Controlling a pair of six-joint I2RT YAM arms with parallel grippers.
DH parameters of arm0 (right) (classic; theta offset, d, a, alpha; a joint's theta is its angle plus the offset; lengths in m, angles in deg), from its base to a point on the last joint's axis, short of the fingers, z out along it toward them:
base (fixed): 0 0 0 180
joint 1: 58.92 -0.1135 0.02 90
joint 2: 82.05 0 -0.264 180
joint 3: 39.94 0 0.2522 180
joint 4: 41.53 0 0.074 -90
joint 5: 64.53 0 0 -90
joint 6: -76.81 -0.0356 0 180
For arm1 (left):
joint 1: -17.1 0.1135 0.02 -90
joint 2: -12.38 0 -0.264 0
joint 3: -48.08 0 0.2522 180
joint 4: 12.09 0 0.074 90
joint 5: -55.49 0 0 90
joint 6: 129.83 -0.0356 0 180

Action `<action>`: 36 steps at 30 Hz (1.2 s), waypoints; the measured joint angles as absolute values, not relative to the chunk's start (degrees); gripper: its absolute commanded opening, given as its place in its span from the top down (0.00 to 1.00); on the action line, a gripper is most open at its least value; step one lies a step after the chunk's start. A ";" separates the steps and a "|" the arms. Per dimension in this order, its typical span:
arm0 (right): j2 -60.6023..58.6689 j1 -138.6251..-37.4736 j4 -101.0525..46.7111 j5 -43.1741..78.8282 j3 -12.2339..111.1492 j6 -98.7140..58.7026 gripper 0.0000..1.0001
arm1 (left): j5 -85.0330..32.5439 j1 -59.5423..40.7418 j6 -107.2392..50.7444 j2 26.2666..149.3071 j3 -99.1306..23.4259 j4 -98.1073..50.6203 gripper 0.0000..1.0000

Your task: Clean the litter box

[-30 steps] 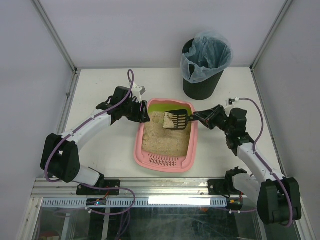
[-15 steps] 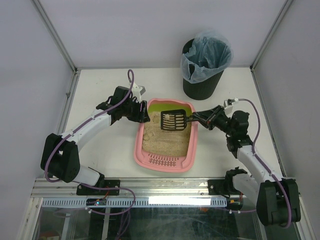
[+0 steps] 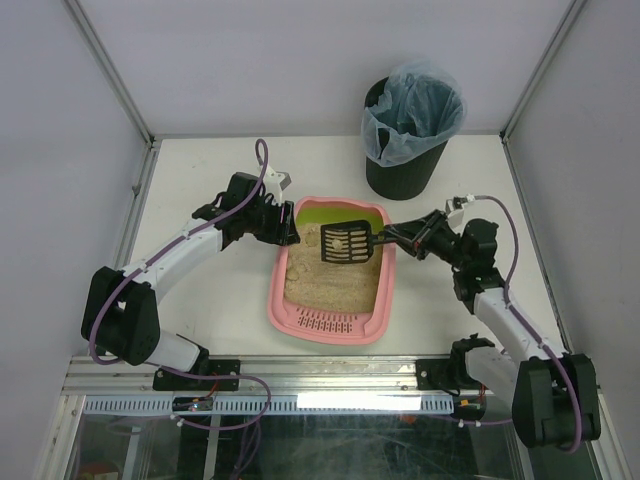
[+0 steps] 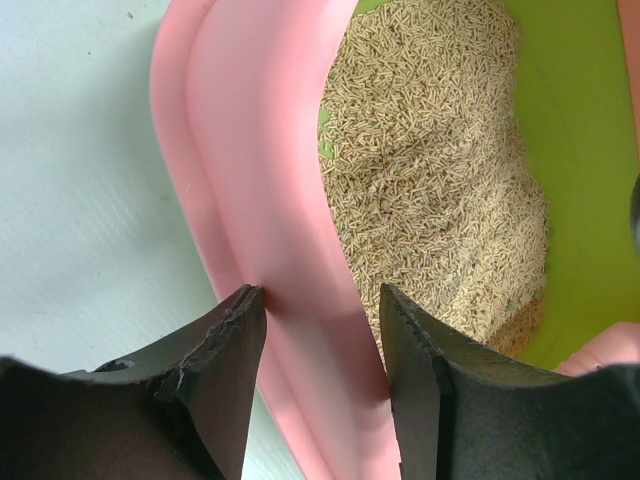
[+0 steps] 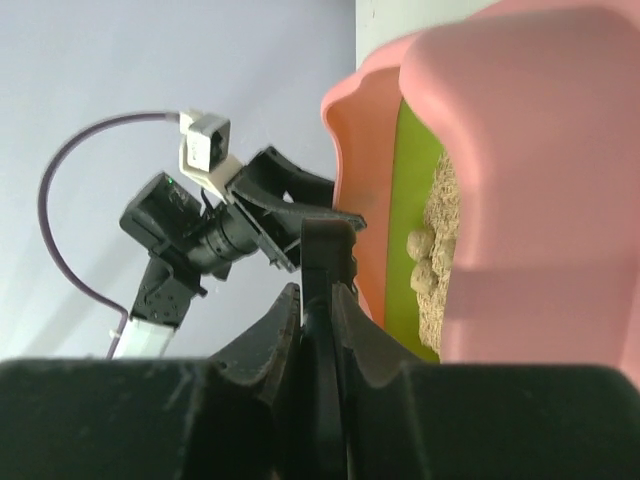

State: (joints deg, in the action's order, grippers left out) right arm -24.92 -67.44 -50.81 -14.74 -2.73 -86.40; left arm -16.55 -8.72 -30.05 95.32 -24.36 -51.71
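Note:
The pink litter box (image 3: 325, 322) lies mid-table, lime-green at its far end and filled with beige litter (image 3: 325, 280). My left gripper (image 3: 287, 230) holds its far-left rim. In the left wrist view the fingers (image 4: 228, 345) press both sides of the pink wall (image 4: 260, 200). My right gripper (image 3: 385, 238) is shut on the handle of the black slotted scoop (image 3: 347, 243), which hovers over the far end with a small beige clump on it. In the right wrist view the handle (image 5: 325, 250) sits between the closed fingers, and clumps (image 5: 418, 245) lie against the green wall.
A black round bin (image 3: 405, 150) with a bluish bag stands at the back right, beyond the litter box. Grey enclosure walls and metal posts bound the table on the left, right and back.
The scoop has risen out of the litter and levelled. Most of the loose litter has dropped through its slots. The left gripper has not moved.

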 measured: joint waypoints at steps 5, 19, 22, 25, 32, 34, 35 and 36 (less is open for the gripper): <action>-25.84 -66.82 -49.15 -15.35 -1.23 -84.87 1.00 | -16.62 -8.72 -30.05 95.32 -24.36 -51.71 0.51; -18.70 -63.81 -43.23 -14.06 13.79 -86.31 1.00 | -17.29 -8.72 -30.05 95.32 -24.36 -51.71 0.50; -15.35 -62.34 -42.71 -11.74 21.90 -87.95 1.00 | -17.53 -8.75 -30.05 95.32 -24.38 -51.71 0.50; -13.01 -60.53 -43.45 -8.16 28.48 -89.79 1.00 | -17.62 -8.75 -30.05 95.30 -24.38 -51.71 0.51; -11.90 -57.60 -42.42 6.14 33.15 -89.85 1.00 | -17.75 -8.75 -30.05 95.30 -24.38 -51.71 0.50; -11.68 -57.23 -41.07 12.10 34.33 -86.88 1.00 | -17.75 -8.75 -30.05 95.30 -24.38 -51.71 0.50; -11.61 -57.18 -40.61 14.46 34.79 -85.18 1.00 | -17.75 -8.75 -30.05 95.30 -24.38 -51.71 0.51; -11.48 -57.10 -40.08 17.30 35.58 -82.73 1.00 | -17.75 -8.75 -30.05 95.30 -24.38 -51.71 0.51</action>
